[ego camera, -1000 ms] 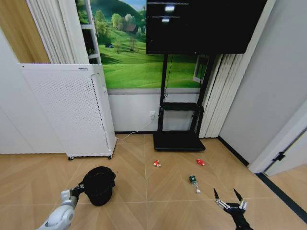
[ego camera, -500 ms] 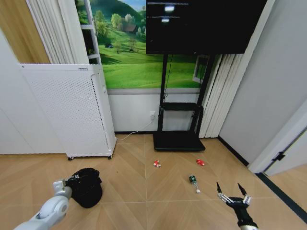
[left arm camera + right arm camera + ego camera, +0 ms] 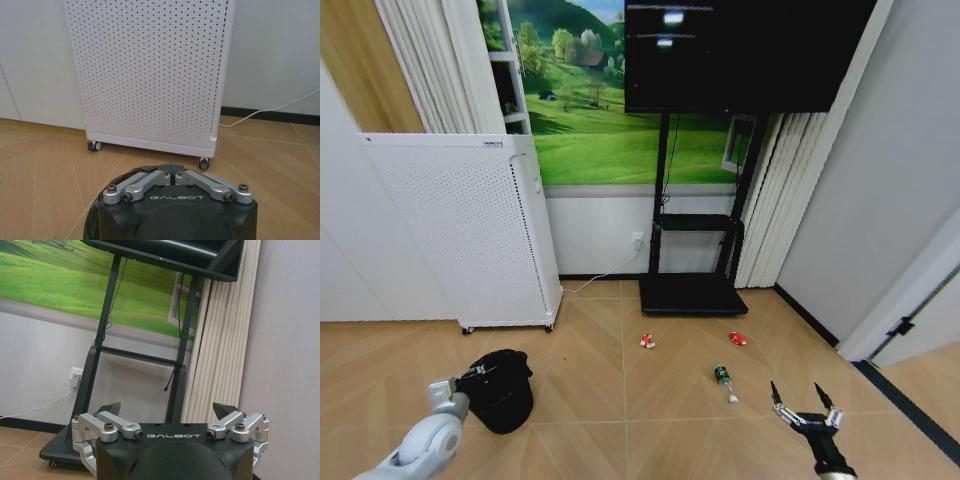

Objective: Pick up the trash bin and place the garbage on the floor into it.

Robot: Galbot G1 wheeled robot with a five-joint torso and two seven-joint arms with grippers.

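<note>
The trash bin (image 3: 505, 395), small, black and bag-lined, sits at the lower left of the floor (image 3: 620, 400) in the head view, tilted toward my left arm. My left gripper (image 3: 478, 378) is shut on its rim; the left wrist view shows the fingers (image 3: 150, 181) closed together over the black rim (image 3: 93, 222). The garbage lies to the right: a red-and-white wrapper (image 3: 647, 341), a small red bit (image 3: 738, 339) and a green bottle (image 3: 724, 381). My right gripper (image 3: 798, 397) hovers open just right of the bottle, empty; its spread fingertips (image 3: 113, 408) face the TV stand.
A white perforated cabinet on casters (image 3: 470, 235) (image 3: 150, 75) stands just behind the bin. The flat black TV-stand base (image 3: 691, 294) (image 3: 60, 452) lies beyond the garbage, under a large screen (image 3: 740, 50). A white cable (image 3: 270, 110) runs along the wall. A door frame (image 3: 905, 300) is on the right.
The left arm has pulled the bin to the left and tipped it. The right gripper has shifted slightly right and forward, staying open. The garbage has not moved.
</note>
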